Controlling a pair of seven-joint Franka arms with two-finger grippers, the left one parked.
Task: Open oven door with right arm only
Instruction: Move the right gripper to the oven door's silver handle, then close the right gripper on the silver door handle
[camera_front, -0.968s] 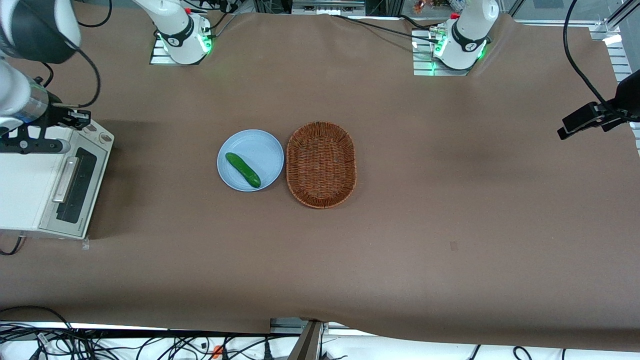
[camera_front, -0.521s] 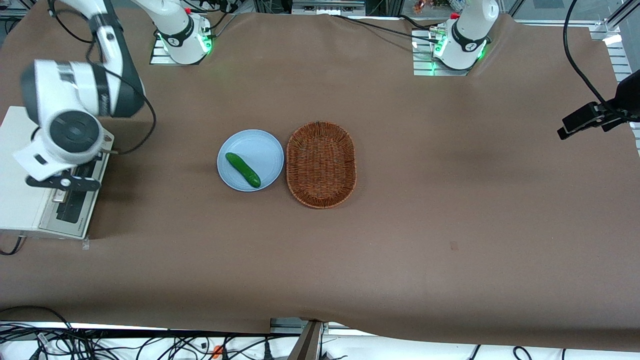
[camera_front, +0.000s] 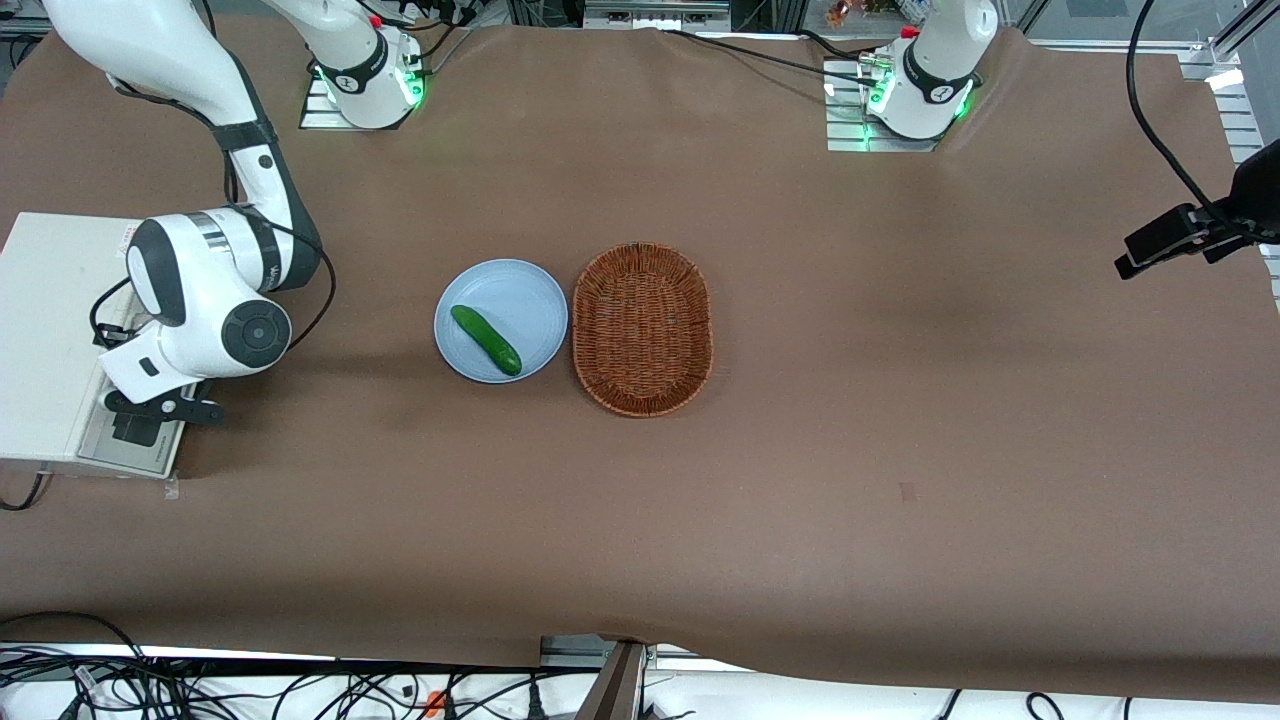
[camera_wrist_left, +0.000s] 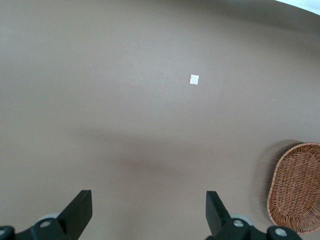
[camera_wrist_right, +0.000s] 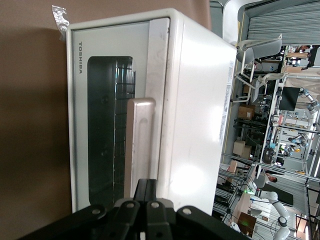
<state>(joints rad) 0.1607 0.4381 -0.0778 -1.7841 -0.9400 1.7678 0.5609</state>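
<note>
Claw (camera_wrist_right: 146, 197), fingers together, aims at closed oven door's (camera_wrist_right: 107, 125) handle (camera_wrist_right: 138, 145).

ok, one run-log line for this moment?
phase: approach | pincer: shut, in front of oven door, at handle | door: closed | contact: cannot tell

Bright, even overhead light; soft shadows on the tablecloth (camera_front: 800, 500).
</note>
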